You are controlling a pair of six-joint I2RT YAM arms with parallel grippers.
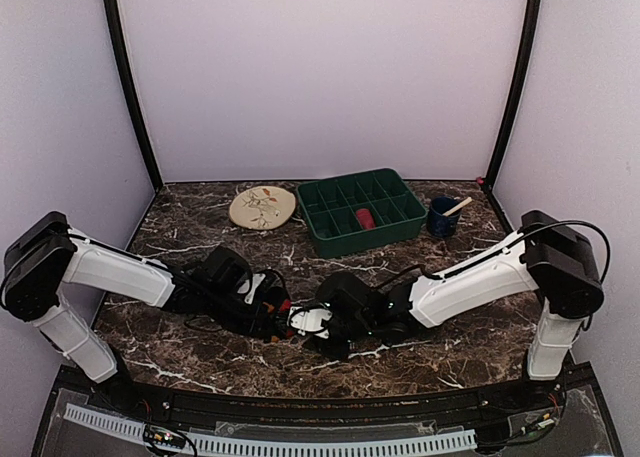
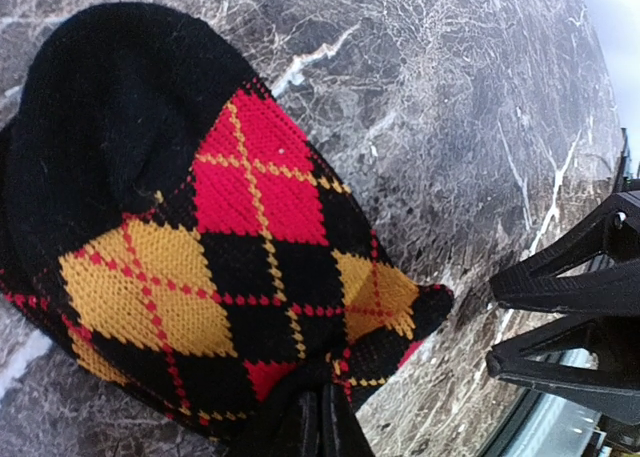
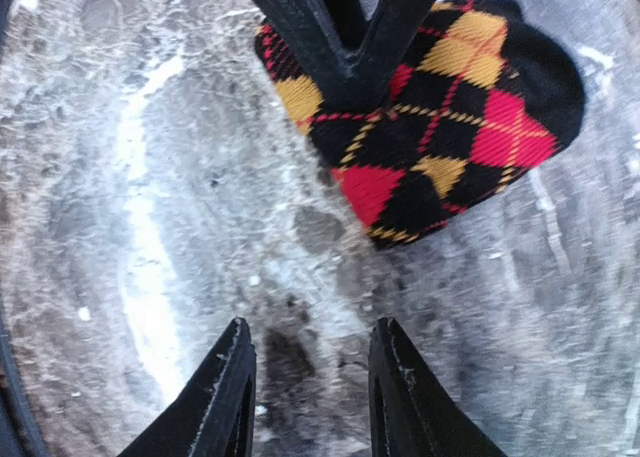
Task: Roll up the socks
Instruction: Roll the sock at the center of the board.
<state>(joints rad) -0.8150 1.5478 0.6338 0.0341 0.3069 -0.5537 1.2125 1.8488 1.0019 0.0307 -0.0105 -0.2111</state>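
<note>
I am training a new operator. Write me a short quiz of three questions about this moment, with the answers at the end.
1. True or false: the right gripper holds the argyle sock.
2. What does the left gripper pinch? A) nothing B) the sock's edge C) a finger of the other arm
3. Fill in: the small red object lies in a compartment of the green ____.
Key: 1 false, its fingers stand open with nothing between them; 2 B; 3 tray.
</note>
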